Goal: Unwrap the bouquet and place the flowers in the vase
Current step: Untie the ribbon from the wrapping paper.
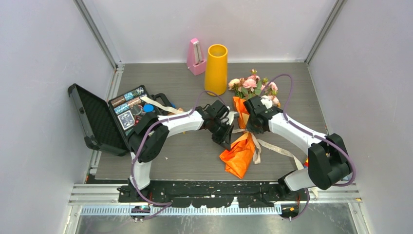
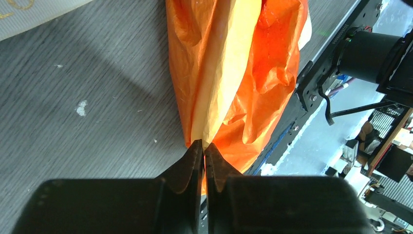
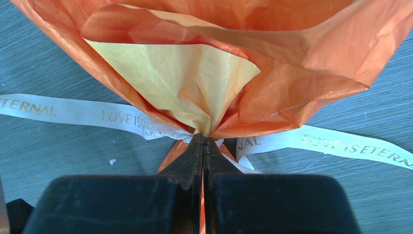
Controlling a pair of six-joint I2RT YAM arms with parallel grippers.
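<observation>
Over at nine o'clock an open black case (image 1: 92, 122) sits untouched. At the back, near twelve, the vase (image 1: 216, 68) stands upright and looks empty, with a pink metronome (image 1: 196, 57) just beside it at eleven. Mid-table the left gripper (image 2: 203, 147) is clenched on a fold near the tail of the orange paper (image 1: 239, 155). The bouquet (image 1: 243, 122) lies on its side at the centre, tail toward six, the flowers (image 1: 252, 84) pointing to one o'clock and near the vase's foot. The beige ribbon (image 3: 73, 113) trails loose across the table; whether its knot is undone I cannot tell. The right gripper (image 3: 203, 141) is pinched shut on the paper's gathered neck. I judge the unwrapping barely begun: paper on, stems inside, nothing in the vase.
</observation>
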